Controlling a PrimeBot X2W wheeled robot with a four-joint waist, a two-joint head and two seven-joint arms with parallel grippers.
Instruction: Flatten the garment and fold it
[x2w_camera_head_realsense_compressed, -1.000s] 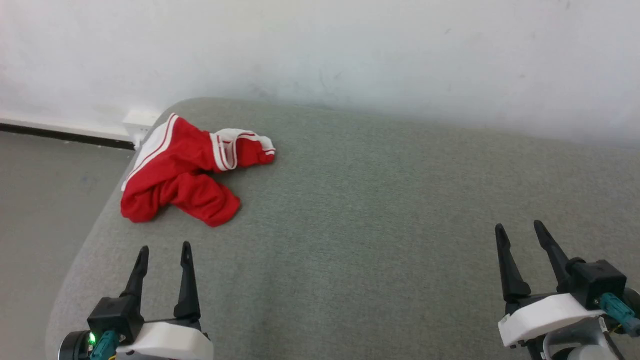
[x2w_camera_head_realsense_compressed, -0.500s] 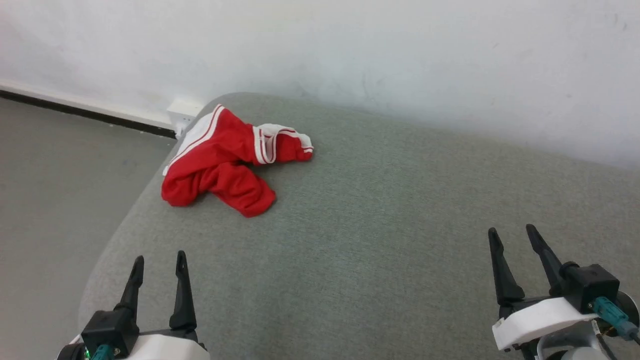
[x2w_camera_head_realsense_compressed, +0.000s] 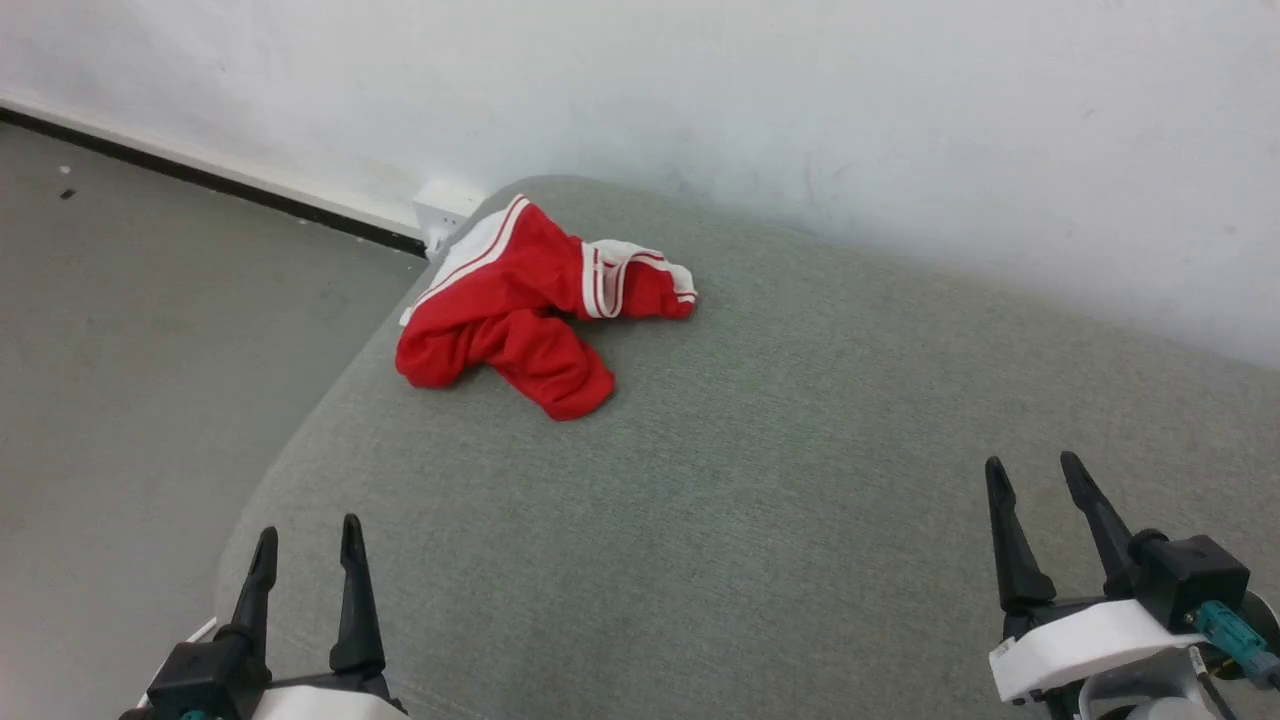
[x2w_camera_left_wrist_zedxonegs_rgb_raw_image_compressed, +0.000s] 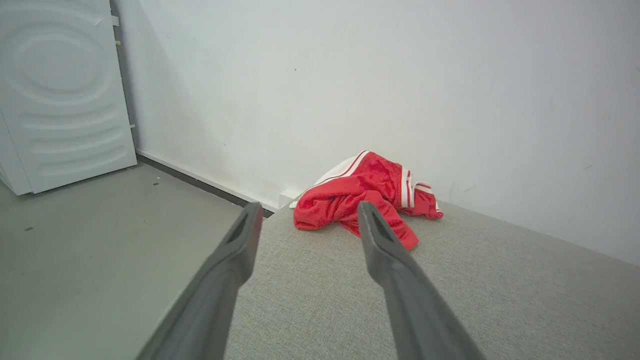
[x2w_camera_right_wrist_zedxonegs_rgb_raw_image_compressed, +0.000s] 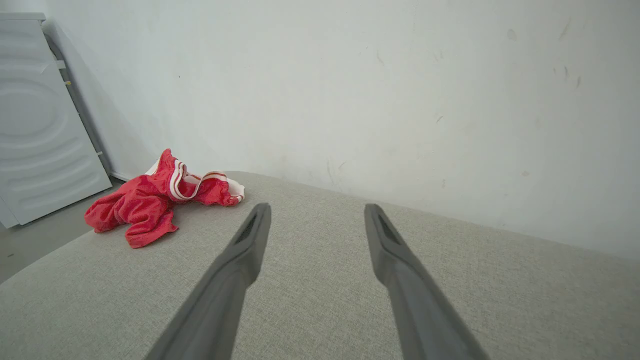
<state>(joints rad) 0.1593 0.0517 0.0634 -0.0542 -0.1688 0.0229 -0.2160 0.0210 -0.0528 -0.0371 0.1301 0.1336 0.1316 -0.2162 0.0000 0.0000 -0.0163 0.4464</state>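
Left end effector (x2w_camera_head_realsense_compressed: 307, 530) and right end effector (x2w_camera_head_realsense_compressed: 1031, 462) gape empty; a nudge could push the crumpled red-and-white garment (x2w_camera_head_realsense_compressed: 500, 320) (far-left edge of grey cushion (x2w_camera_head_realsense_compressed: 760, 480)) floorward.

Right claw (x2w_camera_head_realsense_compressed: 1030, 460) — black; white shell (x2w_camera_head_realsense_compressed: 1085, 640), teal plug (x2w_camera_head_realsense_compressed: 1225, 628).

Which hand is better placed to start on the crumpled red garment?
Left, probably. The garment lies bunched at the far left corner of the grey cushion, roughly ahead of the open left hand; the open right hand sits far across the cushion.
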